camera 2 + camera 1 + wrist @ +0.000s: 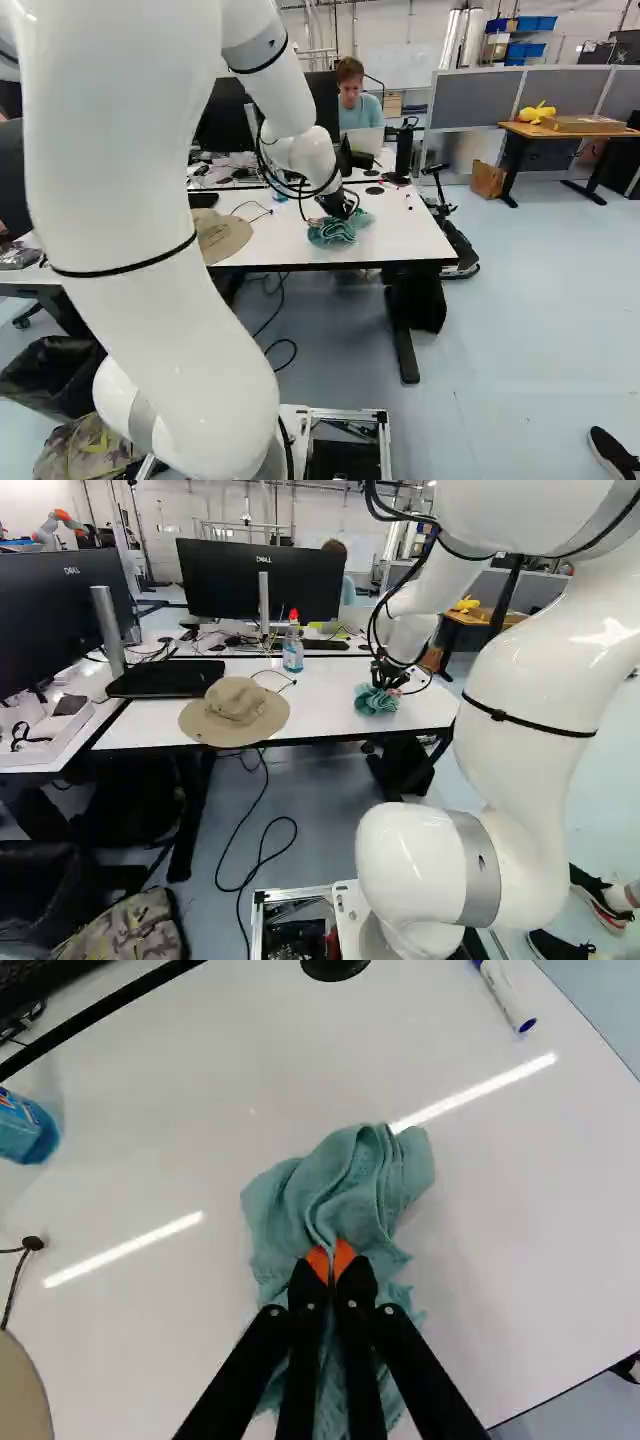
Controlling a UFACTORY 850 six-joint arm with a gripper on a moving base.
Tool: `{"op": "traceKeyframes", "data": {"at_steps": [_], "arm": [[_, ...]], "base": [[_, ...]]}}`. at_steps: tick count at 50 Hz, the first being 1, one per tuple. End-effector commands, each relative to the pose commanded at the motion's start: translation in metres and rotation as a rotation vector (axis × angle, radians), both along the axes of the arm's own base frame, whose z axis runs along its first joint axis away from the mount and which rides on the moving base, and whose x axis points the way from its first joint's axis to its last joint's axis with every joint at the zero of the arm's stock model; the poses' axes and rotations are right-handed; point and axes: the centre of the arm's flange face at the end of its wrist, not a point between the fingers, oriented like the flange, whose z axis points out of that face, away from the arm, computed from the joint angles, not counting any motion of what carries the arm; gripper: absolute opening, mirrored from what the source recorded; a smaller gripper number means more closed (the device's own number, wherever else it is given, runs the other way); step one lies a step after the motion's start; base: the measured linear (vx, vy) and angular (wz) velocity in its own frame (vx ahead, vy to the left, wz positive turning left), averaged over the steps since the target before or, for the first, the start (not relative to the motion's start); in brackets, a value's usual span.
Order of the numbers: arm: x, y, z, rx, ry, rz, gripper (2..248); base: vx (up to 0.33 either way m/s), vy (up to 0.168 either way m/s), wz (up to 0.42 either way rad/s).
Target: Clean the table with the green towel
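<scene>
We see the green towel [345, 1185] bunched in soft, crumpled folds with a ragged edge on the white table [150, 1160], its cloth pinched between the orange pads [344, 1256] of our gripper [385, 680].

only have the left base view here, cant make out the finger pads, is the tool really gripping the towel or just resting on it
Observer: Gripping it: the wrist view shows the tool closed with a fold of the green towel pinched between its orange pads.
Operator: anything else on the table thats hidden from me
Observer: Yes, the wrist view shows a white marker with blue ends, lying beyond the towel near an edge of the table.
</scene>
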Motion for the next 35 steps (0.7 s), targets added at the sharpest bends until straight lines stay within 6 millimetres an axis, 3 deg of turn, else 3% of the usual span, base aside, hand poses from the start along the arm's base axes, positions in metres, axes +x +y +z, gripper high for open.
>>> {"op": "traceKeyframes", "data": {"at_steps": [14,35], "arm": [[-0.024,0.006,0.0,0.002,0.007,0.0,27],[-0.066,-0.001,0.0,0.003,0.012,-0.039,27]], "base": [[0.0,0.0,0.0],[0.0,0.0,0.0]]}}
